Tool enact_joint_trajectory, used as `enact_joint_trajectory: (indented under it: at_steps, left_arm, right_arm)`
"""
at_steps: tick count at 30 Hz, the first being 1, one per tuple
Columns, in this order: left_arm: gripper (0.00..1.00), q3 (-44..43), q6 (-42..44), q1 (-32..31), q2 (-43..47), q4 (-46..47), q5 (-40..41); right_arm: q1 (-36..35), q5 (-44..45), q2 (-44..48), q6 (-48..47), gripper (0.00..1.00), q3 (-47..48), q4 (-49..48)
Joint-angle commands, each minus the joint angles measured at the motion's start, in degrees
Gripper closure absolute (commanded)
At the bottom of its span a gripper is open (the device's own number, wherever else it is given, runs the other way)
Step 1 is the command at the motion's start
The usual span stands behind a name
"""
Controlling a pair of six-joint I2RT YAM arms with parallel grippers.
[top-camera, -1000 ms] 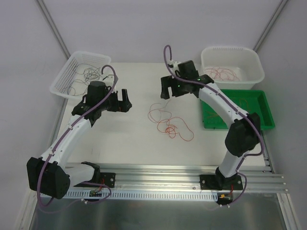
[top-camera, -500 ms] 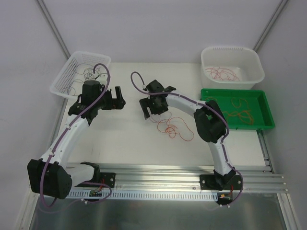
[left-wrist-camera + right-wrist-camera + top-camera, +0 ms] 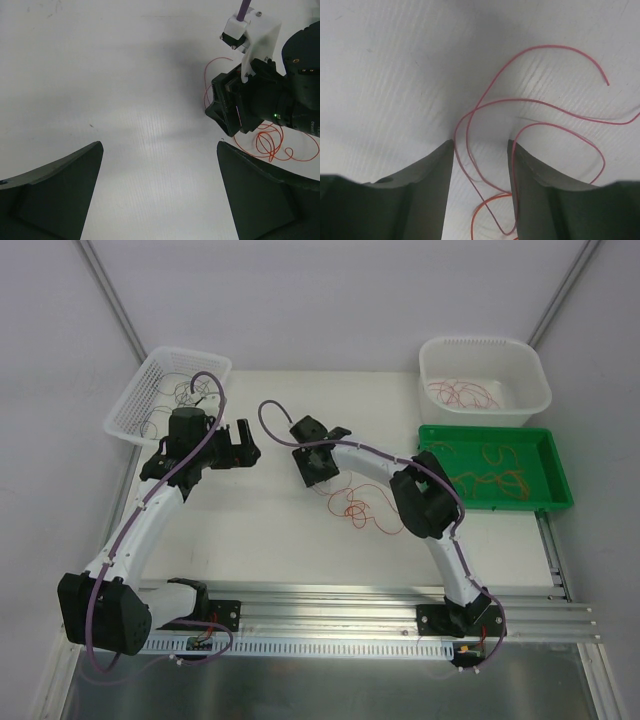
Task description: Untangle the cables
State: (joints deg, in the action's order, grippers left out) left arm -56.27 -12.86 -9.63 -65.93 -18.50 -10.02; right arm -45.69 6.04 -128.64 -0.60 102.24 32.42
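Lying in loose loops on the middle of the white table [image 3: 250, 530], the cables [image 3: 358, 508] not yet sorted make one small tangle of red and orange strands. Down at the table top at its left edge is the right gripper [image 3: 480, 143]; its jaws stand partly apart with a narrow gap, and two red strands run through this gap, but I cannot see them pinched. The left gripper [image 3: 160, 200] is to the left, well apart from the tangle, with jaws spread wide and nothing between them. Further out, the white basket [image 3: 190, 353] holds dark wires, the white tub [image 3: 480, 340] holds red ones and the green tray [image 3: 555, 465] orange ones. I judge that most of the sorting is done and this last tangle must be separated.
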Motion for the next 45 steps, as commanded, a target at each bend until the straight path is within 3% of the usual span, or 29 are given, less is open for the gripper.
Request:
enact_joint_trajectory:
  at_steps: [1, 5, 8, 19, 25, 31, 35, 45]
  left_arm:
    - [0.01, -0.95, -0.67, 0.93, 0.89, -0.04, -1.49]
    - [0.01, -0.95, -0.67, 1.01, 0.89, 0.04, -1.58]
    - [0.01, -0.95, -0.76, 1.1, 0.72, 0.04, -1.76]
    - [0.01, -1.03, -0.85, 1.54, 0.45, 0.04, -2.19]
    - [0.01, -0.95, -0.85, 1.54, 0.37, 0.04, -2.37]
    - [0.01, -1.03, -0.85, 1.63, 0.01, 0.04, -2.99]
    - [0.01, -1.03, -0.94, 1.63, -0.25, 0.04, -3.07]
    - [0.01, -1.12, -1.37, 1.63, -2.62, 0.04, -5.0]
  right_arm:
    - [-2.38, 0.64, -3.11, 1.57, 0.52, 0.6, -0.87]
    - [-3.26, 0.37, -2.76, 1.48, 0.9, -0.63, -1.57]
    - [-3.61, 0.64, -0.92, 1.04, 0.99, -1.69, -2.37]
    - [-2.74, 4.32, 17.61, -8.62, 0.99, 0.33, -1.49]
    - [1.04, 4.42, 26.15, -13.45, 0.99, 3.32, -0.61]
    - [8.85, 5.82, 31.95, -19.42, 0.99, 7.18, -0.17]
    - [18.5, 2.07, 33.01, -19.62, 0.99, 9.12, -2.36]
    - [37.51, -7.97, 23.97, -16.72, 0.99, 22.92, -8.94]
